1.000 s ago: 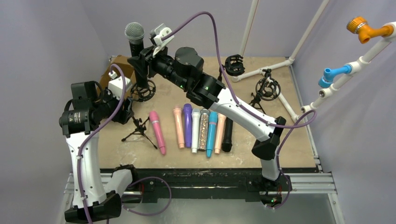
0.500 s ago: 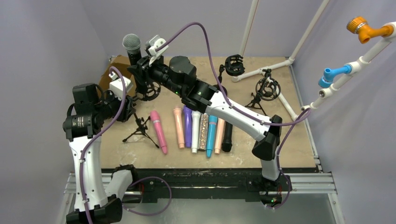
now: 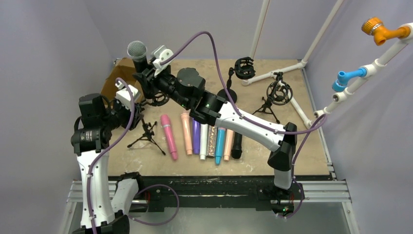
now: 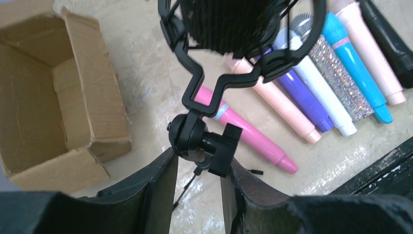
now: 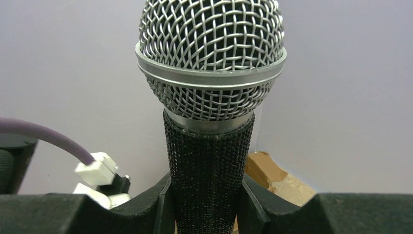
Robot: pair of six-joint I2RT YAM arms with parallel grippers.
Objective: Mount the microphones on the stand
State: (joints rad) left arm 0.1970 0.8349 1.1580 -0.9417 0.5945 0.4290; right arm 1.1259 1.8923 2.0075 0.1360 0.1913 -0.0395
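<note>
Holding the black microphone upright, grille up, over the far-left part of the table. My right gripper is clamped on its body just under the head, jaws part open with the handle filling the gap. It is upright because, I judge, the tail has to drop straight into the shock-mount ring below.

My left gripper pinches the swivel joint of the stand under that ring, jaws narrow and pressed on either side of it, probably to stop the light tripod tipping during the push.

The row of microphones lies flat mid-table, heads far, with the pink microphone a little apart on its left. The cardboard box sits open just left of the stand. Two other stands wait empty on the far right.

Hard to tell:
- A dark mass fills the ring in the left wrist view, cut off at the top edge. Microphone tail or mount insert, I cannot tell, nor how deep it sits.
- The tripod legs are partly hidden behind my left fingers in the left wrist view.
- The right wrist view shows no ring.
- My right arm covers the heads of the row.
</note>
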